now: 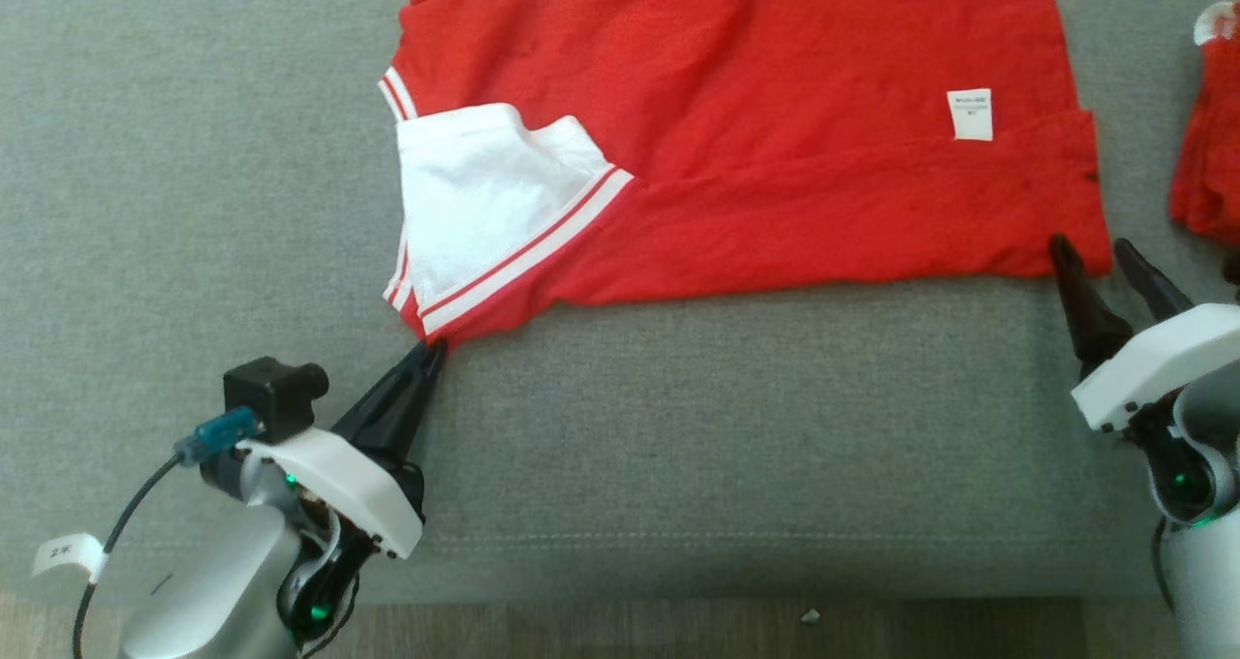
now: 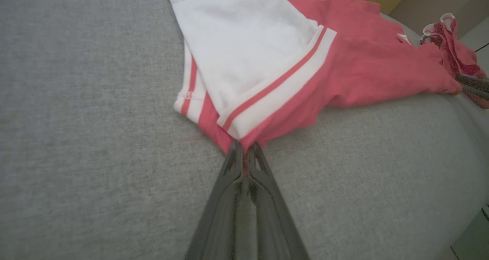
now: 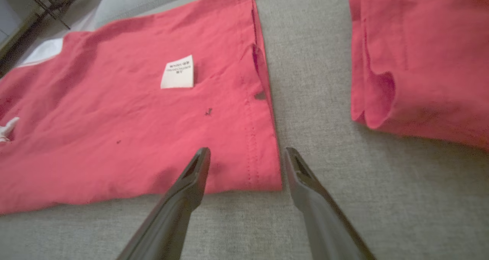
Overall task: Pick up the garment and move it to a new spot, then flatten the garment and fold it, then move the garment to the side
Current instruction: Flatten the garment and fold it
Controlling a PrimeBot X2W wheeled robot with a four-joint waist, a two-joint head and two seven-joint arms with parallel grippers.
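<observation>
Left tool (image 1: 434,349): low at the left of the head view, fingers pressed together and pinching the nearest left corner of the garment; in the left wrist view (image 2: 244,151) a sliver of red cloth sits between the closed tips.
Garment (image 1: 756,155): a red shirt lying spread and mostly flat on the grey cushion (image 1: 194,203), with shallow creases running across it; its front edge runs from one tool to the other.
Sleeve (image 1: 475,194): white with a red-and-white striped cuff, folded in over the red body at the shirt's left end, just above the pinched corner (image 2: 244,53).
Care label (image 1: 971,114): a small white tag lying flat on the red cloth towards the right end (image 3: 178,72); its print is too small to read.
Right tool (image 1: 1093,244): fingers spread wide at the shirt's front right corner, holding nothing; in the right wrist view (image 3: 247,151) one finger lies over the red cloth, the other over bare cushion, with the hemmed side edge between them. Whether the tips touch the cloth cannot be told.
Second garment (image 1: 1206,155): another red piece, bunched, at the far right, apart from the shirt with a strip of cushion between them (image 3: 420,61).
Floor (image 1: 678,630): wood, along the cushion's front edge.
</observation>
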